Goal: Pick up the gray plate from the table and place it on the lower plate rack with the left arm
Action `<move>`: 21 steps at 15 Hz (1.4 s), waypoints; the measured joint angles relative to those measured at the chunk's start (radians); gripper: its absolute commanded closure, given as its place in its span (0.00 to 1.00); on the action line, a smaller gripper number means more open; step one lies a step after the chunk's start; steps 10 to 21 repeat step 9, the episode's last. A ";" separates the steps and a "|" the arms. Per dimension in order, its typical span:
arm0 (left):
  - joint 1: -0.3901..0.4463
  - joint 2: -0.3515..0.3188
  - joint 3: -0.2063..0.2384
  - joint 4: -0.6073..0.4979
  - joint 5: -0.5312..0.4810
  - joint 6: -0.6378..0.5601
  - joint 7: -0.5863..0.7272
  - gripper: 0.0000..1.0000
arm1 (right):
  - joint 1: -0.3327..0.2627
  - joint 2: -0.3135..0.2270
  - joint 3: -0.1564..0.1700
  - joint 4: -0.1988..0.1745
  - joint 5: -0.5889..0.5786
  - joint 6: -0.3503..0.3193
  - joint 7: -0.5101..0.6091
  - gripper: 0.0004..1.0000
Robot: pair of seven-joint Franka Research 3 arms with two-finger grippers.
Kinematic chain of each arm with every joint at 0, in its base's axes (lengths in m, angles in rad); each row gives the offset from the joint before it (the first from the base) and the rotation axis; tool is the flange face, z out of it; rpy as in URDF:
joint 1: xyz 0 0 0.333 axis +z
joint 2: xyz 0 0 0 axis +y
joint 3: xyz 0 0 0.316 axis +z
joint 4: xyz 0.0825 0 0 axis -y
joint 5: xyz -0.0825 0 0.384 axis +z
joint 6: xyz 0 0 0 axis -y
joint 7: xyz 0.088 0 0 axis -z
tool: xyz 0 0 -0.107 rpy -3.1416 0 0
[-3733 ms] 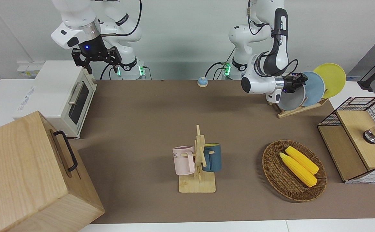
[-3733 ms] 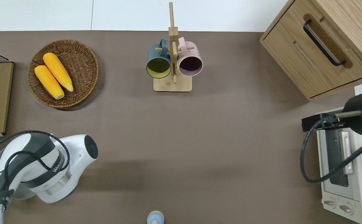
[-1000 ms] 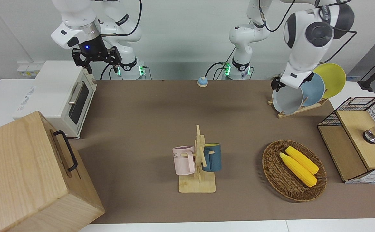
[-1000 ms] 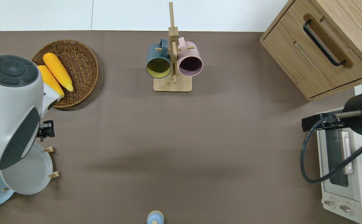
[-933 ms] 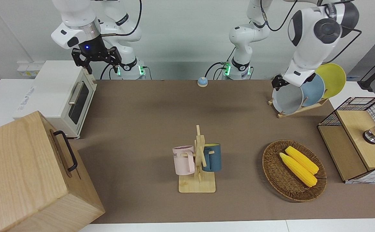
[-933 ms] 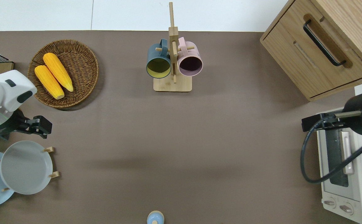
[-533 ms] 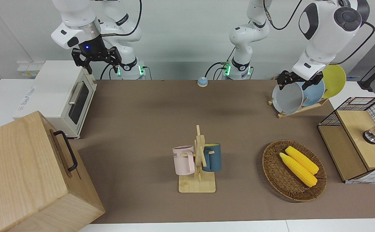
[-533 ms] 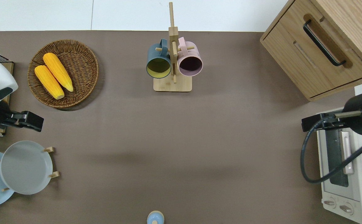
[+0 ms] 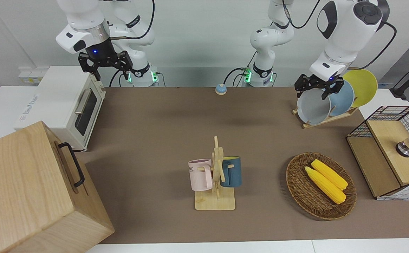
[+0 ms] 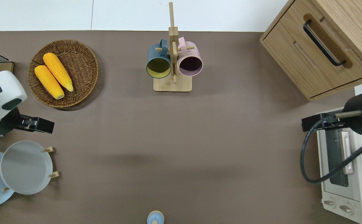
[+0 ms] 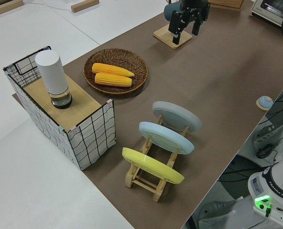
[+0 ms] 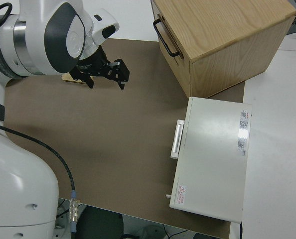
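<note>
The gray plate (image 9: 313, 107) (image 10: 25, 167) (image 11: 177, 116) leans in the lowest slot of the wooden plate rack (image 9: 325, 119) (image 10: 48, 149) (image 11: 151, 181), with nothing gripping it. My left gripper (image 9: 316, 89) (image 10: 25, 123) (image 11: 186, 26) hangs open and empty in the air. It is over the brown mat between the gray plate and the corn basket, clear of the plate's rim. The right gripper (image 9: 105, 68) (image 12: 105, 74) is parked and open.
A light blue plate (image 9: 343, 98) and a yellow plate (image 9: 362, 86) fill the rack's higher slots. A wicker basket (image 9: 297, 189) of corn, a wire crate (image 9: 390, 151), a mug stand (image 9: 216, 175), a toaster oven (image 9: 67, 105), a wooden cabinet (image 9: 32, 193) and a small bell (image 9: 220, 89) also stand here.
The left gripper let go of the gray plate in the rack, rose, turned its fingers downward, and lately drifted slightly toward the right arm's end. The plate stays in its slot.
</note>
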 measured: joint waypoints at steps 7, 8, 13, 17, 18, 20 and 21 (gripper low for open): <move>0.015 -0.023 0.007 -0.032 -0.012 0.011 0.057 0.00 | 0.000 0.000 0.000 0.000 0.000 0.000 0.000 0.01; 0.015 -0.024 0.007 -0.032 -0.012 0.011 0.057 0.00 | 0.000 0.000 0.000 0.000 0.000 0.000 0.000 0.01; 0.015 -0.024 0.007 -0.032 -0.014 0.011 0.057 0.00 | 0.000 0.000 0.000 0.000 0.000 0.000 0.000 0.01; 0.015 -0.024 0.007 -0.032 -0.014 0.011 0.057 0.00 | 0.000 0.000 0.000 0.000 0.000 0.000 0.000 0.01; 0.015 -0.024 0.007 -0.032 -0.014 0.011 0.057 0.00 | 0.000 0.000 0.000 0.000 0.000 0.000 0.000 0.01; 0.015 -0.024 0.007 -0.032 -0.014 0.011 0.057 0.00 | 0.000 0.000 0.000 0.000 0.000 0.000 0.000 0.01; 0.015 -0.024 0.007 -0.032 -0.014 0.011 0.057 0.00 | 0.000 0.000 0.000 0.000 0.000 0.000 0.000 0.01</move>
